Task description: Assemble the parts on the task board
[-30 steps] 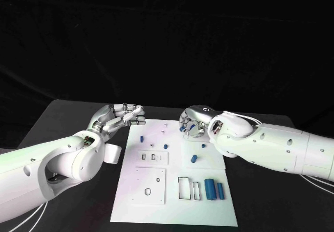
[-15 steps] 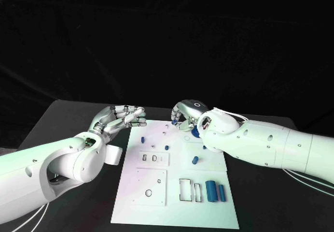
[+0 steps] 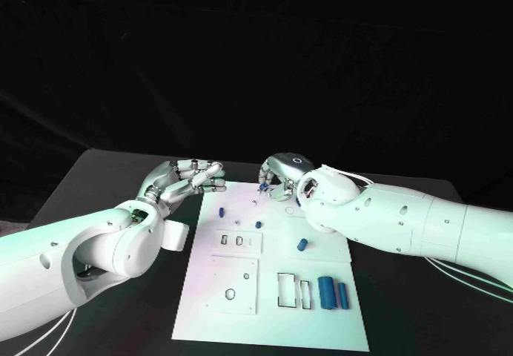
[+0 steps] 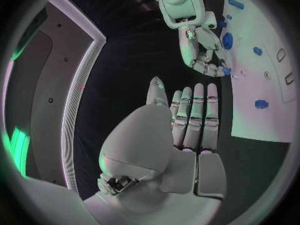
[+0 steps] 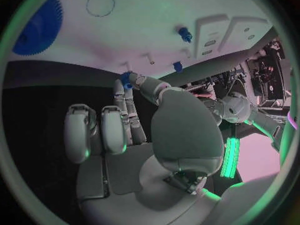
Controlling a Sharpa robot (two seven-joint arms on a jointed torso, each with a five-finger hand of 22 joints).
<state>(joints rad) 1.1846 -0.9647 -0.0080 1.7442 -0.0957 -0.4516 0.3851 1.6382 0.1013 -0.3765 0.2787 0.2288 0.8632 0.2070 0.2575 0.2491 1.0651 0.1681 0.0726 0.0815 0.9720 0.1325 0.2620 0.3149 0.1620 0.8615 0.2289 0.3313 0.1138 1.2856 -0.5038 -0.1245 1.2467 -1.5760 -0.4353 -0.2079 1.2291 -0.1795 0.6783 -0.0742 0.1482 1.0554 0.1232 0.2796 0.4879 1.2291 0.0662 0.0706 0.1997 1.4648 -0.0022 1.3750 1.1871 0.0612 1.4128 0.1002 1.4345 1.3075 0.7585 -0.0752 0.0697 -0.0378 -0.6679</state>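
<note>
Right hand (image 3: pixel 280 176) hovers over the far edge of the white task board (image 3: pixel 241 311), at about twelve o'clock on the board. Its thumb and a finger pinch a small blue part (image 5: pixel 127 79); the right wrist view shows this pinch clearly, with two other fingers curled in beside it. Left hand (image 3: pixel 190 179) floats just off the board's far left corner, around ten o'clock. It grasps nothing, and the left wrist view shows its fingers (image 4: pixel 195 116) stretched out straight, side by side.

Several blue parts sit on the board. Two small pegs (image 3: pixel 222 212) stand near its left-centre, at roughly ten o'clock. One short cylinder (image 3: pixel 302 244) lies just right of the middle. Two longer blue bars (image 3: pixel 326 292) lie side by side near five o'clock, just beside a rectangular cut-out (image 3: pixel 290 289). A blue toothed wheel (image 5: pixel 36 26) lies flat on the board near the right hand.
</note>
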